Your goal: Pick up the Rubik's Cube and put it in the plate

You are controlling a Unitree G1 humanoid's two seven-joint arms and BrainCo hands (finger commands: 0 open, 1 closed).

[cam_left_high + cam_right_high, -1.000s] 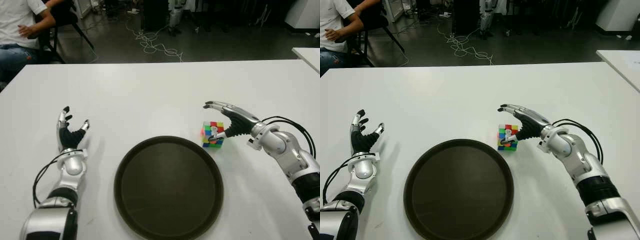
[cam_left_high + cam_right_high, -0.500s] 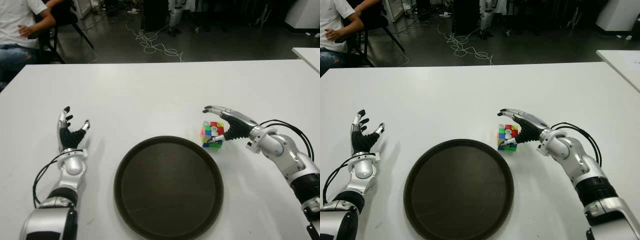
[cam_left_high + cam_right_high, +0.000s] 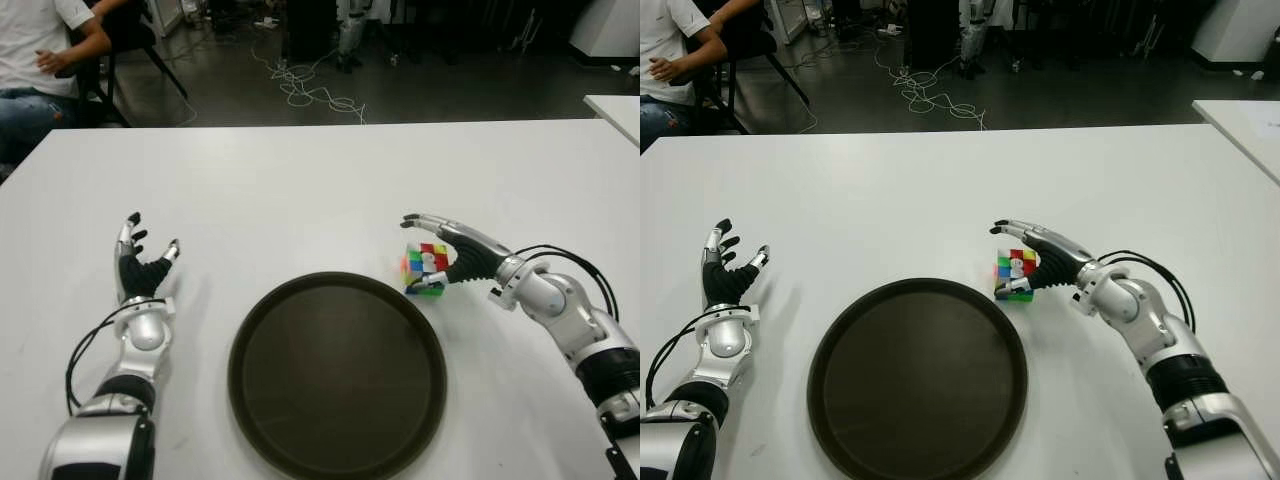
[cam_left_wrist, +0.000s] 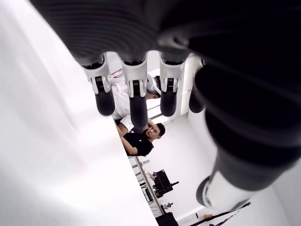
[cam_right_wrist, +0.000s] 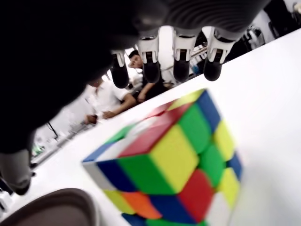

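Observation:
The Rubik's Cube stands on the white table, just off the far right rim of the dark round plate. My right hand cups around the cube from the right, its fingers stretched over the top and the thumb low at the near side. In the right wrist view the cube fills the space under the palm, with a gap between it and the fingertips; the hand is open. My left hand shows to the left of the plate, fingers spread upward and holding nothing.
A person sits beyond the table's far left corner. Cables lie on the dark floor behind the table. Another white table's corner shows at the far right.
My right hand has slid a little left and lower, closing in around the cube. The cube and the left hand have not moved.

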